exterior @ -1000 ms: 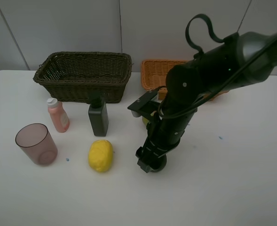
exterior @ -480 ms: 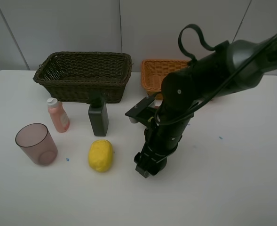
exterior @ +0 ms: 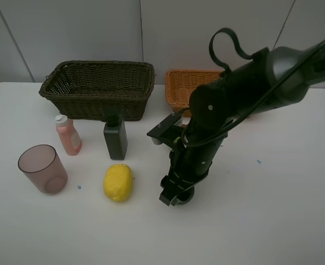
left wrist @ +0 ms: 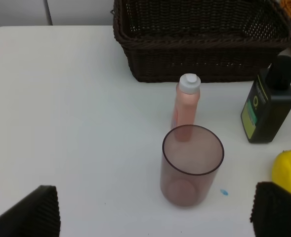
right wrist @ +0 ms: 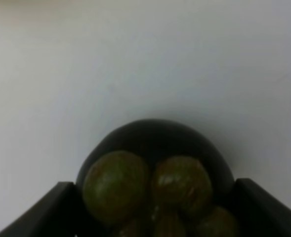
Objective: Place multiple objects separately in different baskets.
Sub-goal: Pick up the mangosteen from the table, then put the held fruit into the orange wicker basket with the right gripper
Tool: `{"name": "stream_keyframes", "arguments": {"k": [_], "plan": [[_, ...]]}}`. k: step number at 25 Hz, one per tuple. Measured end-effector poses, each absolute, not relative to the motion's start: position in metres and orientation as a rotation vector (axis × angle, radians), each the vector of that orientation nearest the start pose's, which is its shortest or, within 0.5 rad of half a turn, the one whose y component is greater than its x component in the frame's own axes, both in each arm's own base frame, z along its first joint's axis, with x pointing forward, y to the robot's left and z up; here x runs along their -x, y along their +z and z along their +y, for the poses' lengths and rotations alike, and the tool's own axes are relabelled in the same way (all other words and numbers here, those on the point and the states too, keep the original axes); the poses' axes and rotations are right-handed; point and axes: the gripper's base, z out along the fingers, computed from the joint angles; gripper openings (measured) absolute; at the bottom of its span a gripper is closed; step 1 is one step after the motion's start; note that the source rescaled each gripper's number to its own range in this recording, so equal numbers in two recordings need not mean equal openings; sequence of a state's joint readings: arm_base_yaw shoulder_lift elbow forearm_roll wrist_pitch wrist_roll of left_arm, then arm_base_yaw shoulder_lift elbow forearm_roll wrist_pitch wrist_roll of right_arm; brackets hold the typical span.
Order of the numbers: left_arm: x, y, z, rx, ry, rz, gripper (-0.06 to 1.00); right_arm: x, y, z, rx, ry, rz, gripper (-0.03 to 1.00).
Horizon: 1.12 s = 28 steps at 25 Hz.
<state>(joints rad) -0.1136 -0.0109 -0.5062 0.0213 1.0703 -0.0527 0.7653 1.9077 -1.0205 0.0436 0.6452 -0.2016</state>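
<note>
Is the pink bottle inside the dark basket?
No, the pink bottle stands upright on the table, outside the dark basket and in front of its near wall.

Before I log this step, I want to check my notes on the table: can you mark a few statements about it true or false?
1. The lemon lies in the dark basket. False: it lies on the table, in front of the dark bottle.
2. The cup stands upright, open end up. True.
3. The pink bottle lies on its side. False: it stands upright between the cup and the dark basket.
4. The right jaws stand on either side of the mangosteen. True.
5. The left jaws are shut on the cup. False: they are wide open and hold nothing.
</note>
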Motion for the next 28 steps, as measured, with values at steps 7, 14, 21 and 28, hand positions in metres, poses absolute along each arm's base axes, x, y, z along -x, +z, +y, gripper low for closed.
{"name": "stream_keyframes", "arguments": {"k": [7,14,21,28], "plan": [[0.007,0.278,0.003,-0.061,-0.079,2.037,1.00,-0.237,0.122,0.231,1.365,0.092,2.706,0.62],[0.007,0.278,0.003,-0.061,-0.079,2.037,1.00,-0.246,0.174,0.237,1.371,0.085,2.629,0.62],[0.007,0.278,0.003,-0.061,-0.079,2.037,1.00,-0.262,0.257,0.234,1.365,-0.074,2.497,0.62],[0.007,0.278,0.003,-0.061,-0.079,2.037,1.00,-0.303,0.312,0.215,1.166,-0.155,2.382,0.62]]}}
